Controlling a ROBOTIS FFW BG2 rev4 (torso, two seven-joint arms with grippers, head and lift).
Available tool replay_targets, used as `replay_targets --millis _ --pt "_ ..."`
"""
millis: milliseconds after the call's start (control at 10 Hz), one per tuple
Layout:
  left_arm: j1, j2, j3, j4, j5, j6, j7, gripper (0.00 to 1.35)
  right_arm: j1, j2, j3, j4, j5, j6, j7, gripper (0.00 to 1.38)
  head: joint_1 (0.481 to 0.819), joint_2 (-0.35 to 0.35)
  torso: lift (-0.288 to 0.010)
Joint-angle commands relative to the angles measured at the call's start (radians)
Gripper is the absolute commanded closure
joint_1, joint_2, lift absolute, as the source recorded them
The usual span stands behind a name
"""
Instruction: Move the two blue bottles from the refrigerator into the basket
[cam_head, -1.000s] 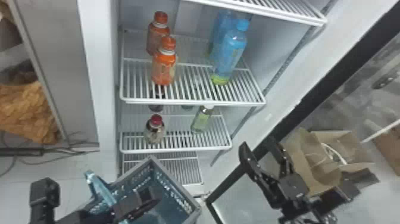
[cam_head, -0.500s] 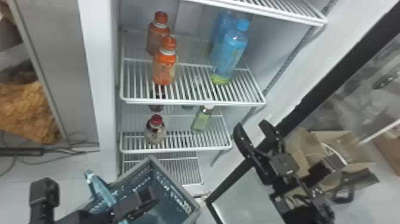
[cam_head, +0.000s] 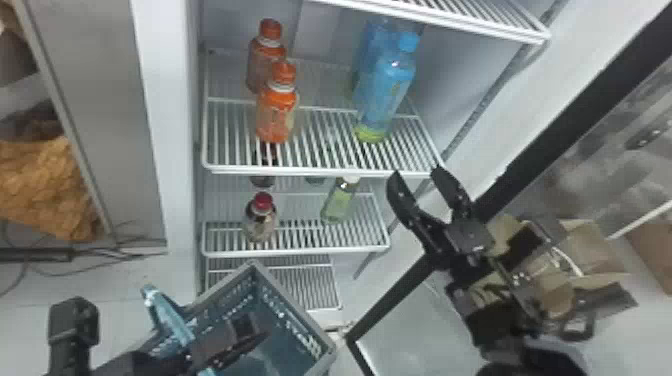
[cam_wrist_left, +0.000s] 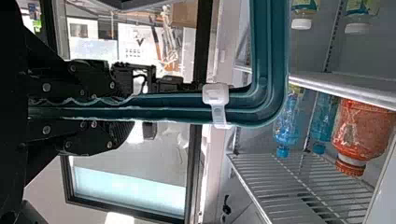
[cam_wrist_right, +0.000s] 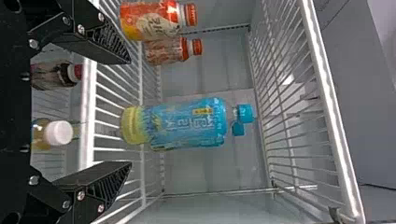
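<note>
Head view, blue bottles (cam_head: 387, 90): both are standing near the right edge of the refrigerator shelf (cam_head: 305, 171), one behind the other
Right end effector (cam_head: 416, 171): is hovering near that shelf's front right corner, fingers standing apart
Left end effector (cam_head: 217, 347): is clamping the basket (cam_head: 296, 302) by its handle
Orange bottles (cam_head: 276, 115): are standing toward the shelf's left edge

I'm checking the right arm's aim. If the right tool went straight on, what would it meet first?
Most likely the front blue bottle, lined up with the gap of the open right tool. Depth is unclear: the shelf's front edge might come first.
</note>
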Motion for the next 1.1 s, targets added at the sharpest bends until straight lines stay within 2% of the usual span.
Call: replay_targets --millis 0,400,1000 --pt "-0.002 0.000 0.001 0.000 0.002 0.000 0.000 1.20 -0.037 -0.002 0.009 0.014 0.005 0.021 -0.007 0.30 0.695 -0.350 0.001" --pt "0.000 0.000 0.003 0.000 0.002 -0.005 -0.002 1.20 -0.162 -0.013 0.021 0.095 0.029 0.063 -0.027 0.30 0.695 -0.350 0.001" --pt "-0.007 0.000 -0.001 0.000 0.002 -0.005 -0.002 1.20 -0.319 -0.030 0.091 0.208 0.059 0.090 -0.064 0.30 0.695 -0.350 0.001"
